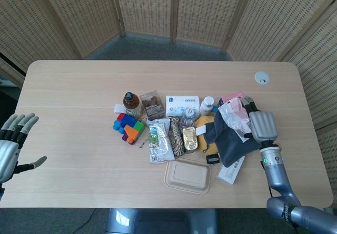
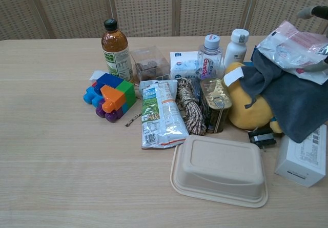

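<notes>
Right now your right hand (image 1: 261, 126) grips the crinkly pouch (image 1: 233, 115), mid-right of the head view. It seems light, soft and slippery, so pinch bunched folds. Your left hand (image 1: 11, 145) hangs open, lower left.

Counts: one brown drink bottle (image 2: 116, 48), one clear water bottle (image 2: 209, 57), one white pill bottle (image 2: 236, 46), one clear plastic box (image 2: 149, 63), one white tissue pack (image 2: 183, 64), one block toy (image 2: 110, 96), one green snack pouch (image 2: 160, 114), one rope bundle (image 2: 190, 106), one tin can (image 2: 215, 105), one yellow plush (image 2: 248, 109), one grey cloth (image 2: 292, 101), one crinkly plastic bag (image 2: 295, 50), one lidded pulp tray (image 2: 220, 169), one white carton (image 2: 304, 158), one black clip (image 2: 262, 137). Two hands: left hand (image 1: 9, 144), right hand (image 1: 261, 127).
</notes>
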